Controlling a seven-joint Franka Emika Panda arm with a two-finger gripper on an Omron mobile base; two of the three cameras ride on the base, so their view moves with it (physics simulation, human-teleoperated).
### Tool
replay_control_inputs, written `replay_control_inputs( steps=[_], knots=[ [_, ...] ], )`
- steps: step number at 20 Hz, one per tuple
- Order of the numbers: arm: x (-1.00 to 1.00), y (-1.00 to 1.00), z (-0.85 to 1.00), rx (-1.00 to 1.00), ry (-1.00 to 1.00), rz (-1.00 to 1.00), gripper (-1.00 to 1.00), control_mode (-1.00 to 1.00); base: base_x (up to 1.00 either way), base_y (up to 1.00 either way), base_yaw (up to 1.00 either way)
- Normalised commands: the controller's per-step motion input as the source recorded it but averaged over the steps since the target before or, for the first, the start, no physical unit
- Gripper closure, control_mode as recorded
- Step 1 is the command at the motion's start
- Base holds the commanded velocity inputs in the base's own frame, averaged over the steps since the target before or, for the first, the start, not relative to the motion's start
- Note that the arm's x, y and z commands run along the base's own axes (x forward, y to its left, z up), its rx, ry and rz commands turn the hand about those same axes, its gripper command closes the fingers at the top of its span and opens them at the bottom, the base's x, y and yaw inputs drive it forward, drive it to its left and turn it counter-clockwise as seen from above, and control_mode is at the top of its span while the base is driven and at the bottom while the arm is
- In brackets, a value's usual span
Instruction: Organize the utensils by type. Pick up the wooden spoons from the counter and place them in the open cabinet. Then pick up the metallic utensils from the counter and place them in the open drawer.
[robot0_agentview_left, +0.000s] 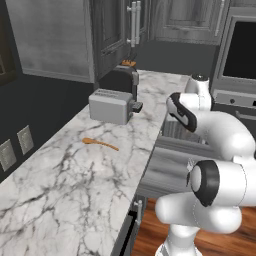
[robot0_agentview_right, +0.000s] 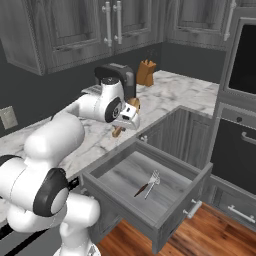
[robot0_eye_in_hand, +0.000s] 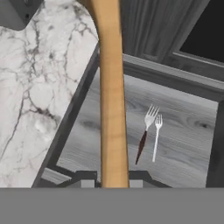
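Marble counter (robot0_agentview_left: 75, 175) beside open drawer (robot0_agentview_right: 125, 175)

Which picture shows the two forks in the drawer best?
The hand view: both forks lie plainly side by side on the drawer floor. The right base view shows them small. In the left base view I cannot make them out.

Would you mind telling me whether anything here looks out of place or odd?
Yes: the claw is shut on a wooden spoon above the open drawer, which holds two forks; wood belongs in the cabinet. Another wooden spoon lies on the counter near the toaster.
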Motion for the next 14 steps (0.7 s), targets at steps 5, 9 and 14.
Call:
replay_control_inputs(
  steps=[5,9,14],
  knots=[
    [0.00,0.08,0.45,0.04,0.00,0.01,1.00,-1.00,0.00,0.00,0.00],
    [0.10,0.30,0.07,0.02,-0.05,0.01,1.00,-1.00,0.00,0.00,0.00],
    [-0.02,0.39,0.02,0.00,-0.12,0.00,1.00,-1.00,0.00,0.00,0.00]
  ],
)
